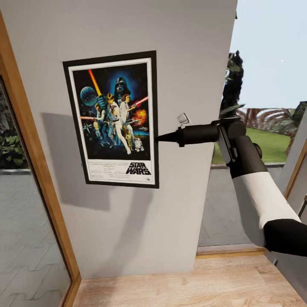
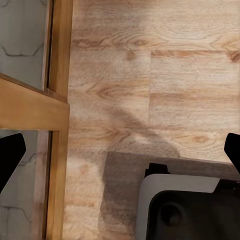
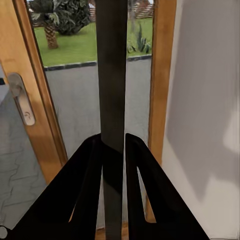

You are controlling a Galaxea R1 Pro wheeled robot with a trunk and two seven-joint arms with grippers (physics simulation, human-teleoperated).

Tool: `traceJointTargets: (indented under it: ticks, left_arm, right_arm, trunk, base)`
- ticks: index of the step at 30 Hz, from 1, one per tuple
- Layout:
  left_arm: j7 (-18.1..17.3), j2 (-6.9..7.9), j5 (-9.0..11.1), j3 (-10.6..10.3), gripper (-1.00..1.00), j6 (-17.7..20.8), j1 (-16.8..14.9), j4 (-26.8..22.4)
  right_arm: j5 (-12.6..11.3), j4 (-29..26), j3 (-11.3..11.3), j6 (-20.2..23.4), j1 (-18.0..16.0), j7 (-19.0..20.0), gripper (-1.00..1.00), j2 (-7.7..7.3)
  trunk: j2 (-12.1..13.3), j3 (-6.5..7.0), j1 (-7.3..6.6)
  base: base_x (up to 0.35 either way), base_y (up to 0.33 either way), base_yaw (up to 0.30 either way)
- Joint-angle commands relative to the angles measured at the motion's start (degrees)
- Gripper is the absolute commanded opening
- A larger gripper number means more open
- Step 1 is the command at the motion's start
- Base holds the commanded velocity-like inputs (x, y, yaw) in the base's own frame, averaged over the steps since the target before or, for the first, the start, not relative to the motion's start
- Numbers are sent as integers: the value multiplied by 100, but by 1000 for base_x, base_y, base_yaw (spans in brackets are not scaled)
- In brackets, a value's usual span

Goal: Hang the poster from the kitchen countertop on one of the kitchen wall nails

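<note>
Against the grey wall [image 1: 128, 230]: poster [image 1: 114, 119] upright | right gripper [image 1: 161, 137] jaws pinching its right edge | left gripper [image 2: 120, 150] jaws spread above wooden floor [image 2: 150, 75]

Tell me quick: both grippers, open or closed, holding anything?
Left gripper: open, holding nothing.
Right gripper: closed on the poster's right edge.

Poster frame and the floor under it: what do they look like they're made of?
The poster frame looks like matte black plastic or painted wood: flat, no shine. The right pincer grips its edge. The floor looks like pale wood laminate, with visible grain and plank seams.
</note>
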Motion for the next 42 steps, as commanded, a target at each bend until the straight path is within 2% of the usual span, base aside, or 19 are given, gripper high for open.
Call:
traceJointTargets:
  ticks: [1,4,10,16,34,42]
  left_arm:
    - [-5,-2,3,12,100,-15,0,3]
    - [-5,-2,3,12,100,-15,0,6]
    - [-5,-2,3,12,100,-15,0,7]
    - [-5,-2,3,12,100,-15,0,8]
    - [-5,4,3,12,100,-15,0,8]
    - [-5,24,3,12,100,-15,0,7]
  right_arm:
    - [-10,1,7,74,-3,45,-100,-23]
    - [-11,8,-2,69,-3,112,-100,-72]
    - [-18,9,-308,67,-3,176,-100,-106]
    - [-21,-9,-417,67,-3,188,-100,-110]
    - [-21,-27,-439,71,-3,189,-100,-104]
    - [-21,-29,-439,75,-3,183,-100,-103]
  trunk:
    - [-4,-2,2]
    - [-4,-2,2]
    - [-4,-2,2]
    - [-4,-2,2]
    - [-4,-2,2]
    - [-4,-2,2]
  base:
    - [0,0,0]
    - [0,0,0]
    - [0,0,0]
    - [0,0,0]
    - [3,0,0]
    - [220,98,0]
